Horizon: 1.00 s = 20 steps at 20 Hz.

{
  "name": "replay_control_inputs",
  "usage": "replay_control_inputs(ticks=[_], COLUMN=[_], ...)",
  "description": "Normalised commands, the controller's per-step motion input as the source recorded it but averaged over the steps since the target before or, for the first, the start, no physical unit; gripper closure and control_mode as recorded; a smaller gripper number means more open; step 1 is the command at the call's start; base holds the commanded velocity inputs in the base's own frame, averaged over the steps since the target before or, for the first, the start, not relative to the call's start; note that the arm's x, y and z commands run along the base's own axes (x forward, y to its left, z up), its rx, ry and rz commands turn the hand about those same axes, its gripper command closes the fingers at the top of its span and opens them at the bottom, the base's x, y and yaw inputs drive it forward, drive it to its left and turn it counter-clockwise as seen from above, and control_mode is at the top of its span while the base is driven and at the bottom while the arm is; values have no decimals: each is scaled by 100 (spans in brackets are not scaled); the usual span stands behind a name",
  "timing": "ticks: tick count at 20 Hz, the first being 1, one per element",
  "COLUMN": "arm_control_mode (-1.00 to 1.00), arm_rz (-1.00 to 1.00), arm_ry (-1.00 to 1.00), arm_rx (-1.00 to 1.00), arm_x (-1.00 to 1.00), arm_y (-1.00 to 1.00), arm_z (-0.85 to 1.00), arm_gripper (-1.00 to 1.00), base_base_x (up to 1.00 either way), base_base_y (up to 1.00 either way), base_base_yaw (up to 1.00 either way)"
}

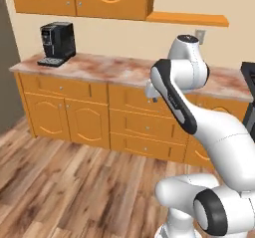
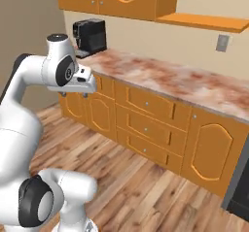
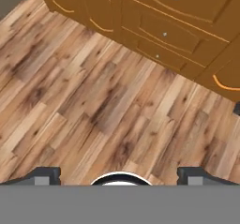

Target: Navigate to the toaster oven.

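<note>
Gripper (image 3: 119,174) hangs wide open, empty, over wood floor (image 3: 93,106). Toaster oven unseen; drive along the counter (image 2: 160,75), away from the coffee machine (image 1: 57,44).

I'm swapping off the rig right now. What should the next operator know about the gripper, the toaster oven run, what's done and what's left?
Gripper: jaws wide open, holding nothing, pointed down at the wood floor in front of the orange drawers.
Base faces the marbled counter; the coffee machine stands at its left end.
A black appliance edge shows at the far right; too little is in view to name it.
Done: nothing confirmed.
Left: locate the toaster oven, probably by heading right, and park in front of it.
</note>
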Motion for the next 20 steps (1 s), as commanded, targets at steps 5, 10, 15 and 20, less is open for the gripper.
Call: replay_control_inputs(ticks=[5,10,15,20], arm_control_mode=[100,100,100,100], arm_rz=[0,0,0,0], arm_ry=[0,0,0,0], arm_rx=[0,0,0,0], arm_x=[0,0,0,0], arm_y=[0,0,0,0], arm_z=[0,0,0,0], arm_gripper=[-100,-100,-100,-100], base_base_x=[0,0,3,32], base_base_y=[-93,-99,-100,-100], base_base_yaw=[-56,-54,-48,-39])
